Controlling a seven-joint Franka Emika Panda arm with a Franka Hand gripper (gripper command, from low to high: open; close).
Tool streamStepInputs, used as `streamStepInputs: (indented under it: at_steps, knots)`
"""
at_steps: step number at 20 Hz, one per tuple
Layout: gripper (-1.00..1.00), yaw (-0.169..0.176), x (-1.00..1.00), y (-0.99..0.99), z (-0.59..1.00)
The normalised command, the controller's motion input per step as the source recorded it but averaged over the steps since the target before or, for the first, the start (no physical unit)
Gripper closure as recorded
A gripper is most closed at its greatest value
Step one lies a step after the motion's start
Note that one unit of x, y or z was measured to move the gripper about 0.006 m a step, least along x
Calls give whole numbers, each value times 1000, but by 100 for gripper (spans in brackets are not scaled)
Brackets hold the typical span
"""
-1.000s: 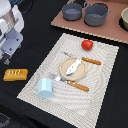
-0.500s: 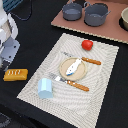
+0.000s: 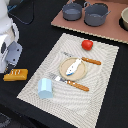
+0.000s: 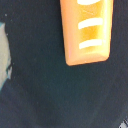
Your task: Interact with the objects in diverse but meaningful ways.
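Nothing on the mat (image 3: 95, 95) shifts; only the arm (image 3: 9, 47) edges nearer the bread (image 3: 15, 75) lying beside it. Gripper state: open. A misaligned descent could knock the bread away.

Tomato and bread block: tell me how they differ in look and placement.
The tomato is round, smooth and red; the bread block is oblong, orange-yellow, with pale ridges. The tomato sits on the striped placemat; the bread block lies off the mat on the dark table, near the robot arm. Both are small toy foods.
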Motion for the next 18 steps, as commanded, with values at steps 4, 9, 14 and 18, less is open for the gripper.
streamStepInputs:
  at_steps: [4,9,14,18]
  knots:
    - [-100,0,126,-186,-291]
    - [-100,2,136,-109,-335]
    - [-100,0,269,-119,-217]
    - [-100,0,257,-136,-241]
